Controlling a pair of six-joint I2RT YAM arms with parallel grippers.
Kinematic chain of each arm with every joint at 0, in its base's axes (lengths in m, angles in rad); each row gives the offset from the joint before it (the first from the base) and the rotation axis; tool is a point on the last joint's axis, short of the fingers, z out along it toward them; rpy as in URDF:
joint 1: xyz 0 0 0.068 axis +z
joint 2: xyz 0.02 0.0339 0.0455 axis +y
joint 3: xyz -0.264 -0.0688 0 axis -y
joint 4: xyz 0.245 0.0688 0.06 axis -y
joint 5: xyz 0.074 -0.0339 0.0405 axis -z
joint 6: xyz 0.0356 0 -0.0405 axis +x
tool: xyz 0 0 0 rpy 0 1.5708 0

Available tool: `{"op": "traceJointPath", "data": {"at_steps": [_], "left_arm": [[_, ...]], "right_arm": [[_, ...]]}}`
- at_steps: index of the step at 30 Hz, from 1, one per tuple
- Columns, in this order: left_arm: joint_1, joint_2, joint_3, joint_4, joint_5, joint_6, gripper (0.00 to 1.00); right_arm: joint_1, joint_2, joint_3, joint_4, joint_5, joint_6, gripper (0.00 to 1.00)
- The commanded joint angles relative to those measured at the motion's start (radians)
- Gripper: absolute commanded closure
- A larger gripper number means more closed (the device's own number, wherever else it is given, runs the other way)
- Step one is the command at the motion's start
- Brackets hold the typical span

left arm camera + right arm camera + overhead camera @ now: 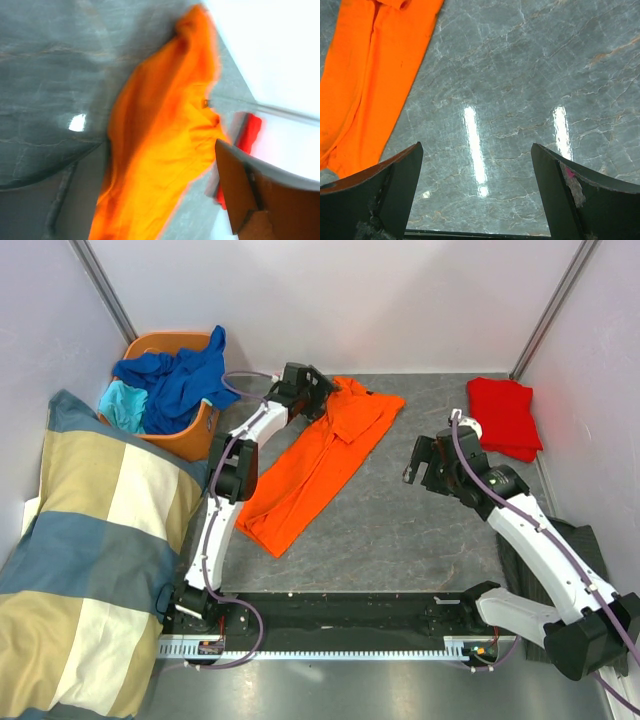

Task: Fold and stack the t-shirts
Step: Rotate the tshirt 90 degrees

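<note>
Orange t-shirt [320, 465] lies on the grey table [400, 530] as a long slanted strip, folded lengthwise, its far end wider and rumpled. My left gripper [322, 392] hangs over that far end. The wrist view is blurred, but the two fingers [250, 195] I can make out sit wide apart, one on each side of the frame. The orange cloth fills the middle of that view unpinched, so these jaws stand apart and hold nothing. Whether a fingertip brushes the fabric I cannot tell.

My right gripper [420, 465] hovers to the right of the orange t-shirt, clear of it. Its jaws are spread wide, with only bare marbled tabletop between them and the shirt's edge off to the left in the wrist view.

Further right of the orange t-shirt, level with its far end, the red t-shirt [505, 415] lies folded. Left of that far end stands an orange basket [195, 435] with a royal blue t-shirt [180, 380] and a turquoise t-shirt [125, 405] heaped in it. A big checked blanket [90, 560] spreads left of the orange t-shirt's near end. A dark cloth [590, 540] lies well to its right, under my right arm.
</note>
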Motion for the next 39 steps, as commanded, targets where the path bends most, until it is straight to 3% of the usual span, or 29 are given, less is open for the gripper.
{"op": "traceJointPath", "data": {"at_steps": [1,5,11,15,27,39], "left_arm": [[0.037,-0.131,-0.097,0.012,-0.077,0.054,0.0],[0.088,-0.367,-0.318,0.063,-0.092,0.131,0.0],[0.169,-0.657,-0.689,0.1,-0.117,0.291,0.0],[0.186,-0.87,-0.899,0.098,-0.152,0.363,0.0],[0.186,-1.181,-1.177,0.072,-0.126,0.432,0.0],[0.186,-1.423,-1.292,-0.05,-0.187,0.524,0.0]], "right_arm": [[-0.003,0.003,-0.04,0.04,-0.032,0.013,0.02],[-0.001,0.009,-0.103,0.089,-0.094,0.025,0.02],[0.011,0.086,-0.264,0.296,-0.225,0.107,0.04],[0.125,0.181,-0.248,0.386,-0.226,0.162,0.06],[0.423,0.449,-0.156,0.511,-0.154,0.35,0.06],[0.54,0.771,0.07,0.555,-0.187,0.386,0.07]]}}
